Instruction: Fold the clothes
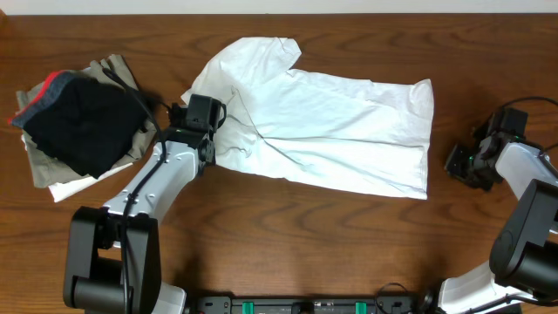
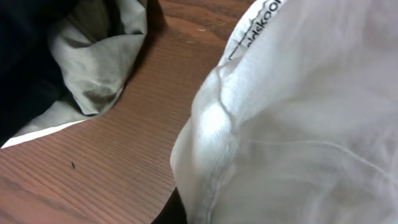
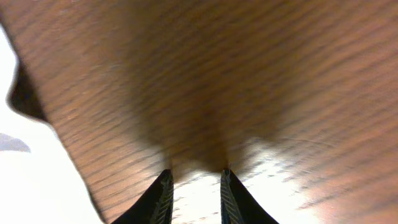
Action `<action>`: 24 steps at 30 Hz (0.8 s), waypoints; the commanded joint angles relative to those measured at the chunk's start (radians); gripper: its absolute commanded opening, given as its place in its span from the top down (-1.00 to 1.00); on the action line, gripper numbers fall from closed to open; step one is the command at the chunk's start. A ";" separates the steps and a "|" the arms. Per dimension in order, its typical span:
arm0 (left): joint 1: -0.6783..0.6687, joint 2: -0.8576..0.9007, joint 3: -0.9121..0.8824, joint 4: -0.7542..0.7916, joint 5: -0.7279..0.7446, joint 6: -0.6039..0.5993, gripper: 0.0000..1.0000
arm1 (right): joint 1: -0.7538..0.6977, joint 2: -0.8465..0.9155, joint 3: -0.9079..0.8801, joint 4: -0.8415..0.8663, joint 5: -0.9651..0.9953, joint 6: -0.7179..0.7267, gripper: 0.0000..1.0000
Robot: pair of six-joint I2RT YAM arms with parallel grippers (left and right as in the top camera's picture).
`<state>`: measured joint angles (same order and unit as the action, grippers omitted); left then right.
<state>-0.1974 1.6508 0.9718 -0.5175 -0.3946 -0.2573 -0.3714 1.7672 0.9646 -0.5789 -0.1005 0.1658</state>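
Clothes (image 1: 331, 131) for this job are one plain white garment, spread mostly flat across the middle of the table (image 1: 288, 253). In the overhead view its long side runs from 9 to 3 o'clock, with one part turned up towards 11 o'clock. The cloth is thin, soft and wrinkly, so judge it light and limp. It will sag from any single pinch, drag on the wood and bunch up instead of moving as a sheet. Take it by edges and corners, two at once if you can, and lift high enough that the trailing part does not crumple. The straight hem at 3 o'clock and its two corners look like the cleanest holds.

Your left gripper (image 1: 205, 113) sits at the garment's 9 o'clock edge, clenched. Its own wrist view hides the fingers, but white cloth is bunched close against the camera, with a printed label (image 2: 255, 31) at the seam. So it looks to be pinching that edge, and creases fan out from the spot.

Your right gripper (image 3: 194, 186) is down at bare wood at 3 o'clock, near the hem but apart from it. Its jaws stand a little apart with nothing between them.

At 9 o'clock on the table, near the left gripper, a black garment (image 1: 83, 122) lies on a khaki-grey garment (image 1: 113, 70). Keep the white edge from dragging into that pile.
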 commanded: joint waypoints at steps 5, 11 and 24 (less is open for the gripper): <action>-0.001 -0.013 -0.005 -0.018 0.045 0.010 0.87 | -0.001 0.002 -0.009 0.028 -0.381 -0.158 0.47; -0.002 -0.012 -0.005 -0.029 0.074 0.010 0.87 | -0.001 0.002 -0.009 0.064 -0.449 -0.171 0.36; -0.002 -0.011 -0.005 -0.051 0.073 0.010 0.87 | 0.024 0.002 -0.036 0.077 -0.335 -0.169 0.17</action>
<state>-0.1982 1.6508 0.9718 -0.5625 -0.3199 -0.2573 -0.3668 1.7672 0.9508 -0.5060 -0.4751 0.0135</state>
